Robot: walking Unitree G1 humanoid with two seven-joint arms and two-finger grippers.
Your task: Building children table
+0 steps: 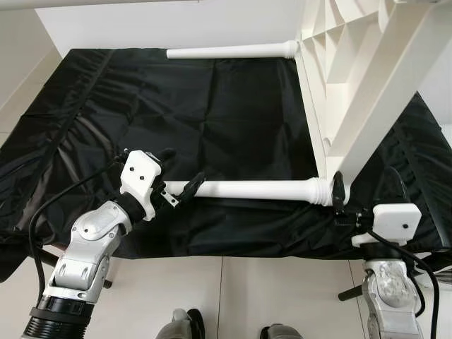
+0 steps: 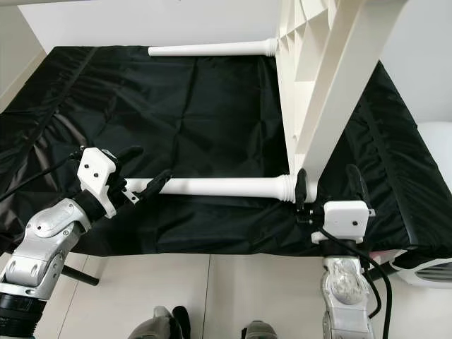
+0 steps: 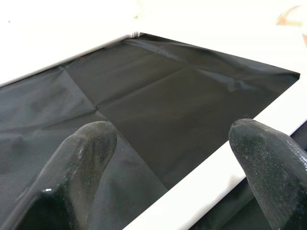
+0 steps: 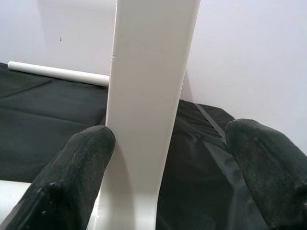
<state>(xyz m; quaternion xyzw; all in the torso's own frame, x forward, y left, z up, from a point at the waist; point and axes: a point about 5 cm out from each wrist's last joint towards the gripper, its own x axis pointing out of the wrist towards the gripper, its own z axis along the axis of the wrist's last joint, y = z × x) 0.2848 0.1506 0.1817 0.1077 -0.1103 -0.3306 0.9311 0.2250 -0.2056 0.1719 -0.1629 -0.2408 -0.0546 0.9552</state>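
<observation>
White tabletop [image 1: 360, 78] stands on edge over the black-covered desk [image 1: 233, 113]. Left gripper [image 1: 179, 175], jaws apart, straddles the near leg's [image 1: 254, 189] free end. Right gripper [image 2: 326, 182], jaws apart, brackets the tabletop's edge, contact apparently absent.

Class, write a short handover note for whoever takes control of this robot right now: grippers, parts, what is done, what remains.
Left gripper: open, straddling the free end of the near leg.
Right gripper: open around the tabletop edge, near the leg's joint.
Tabletop stands on its side on the black cloth.
Done: near leg and far leg both sit in the tabletop.
Left: I cannot tell whether they are tight; other corners are out of frame.
</observation>
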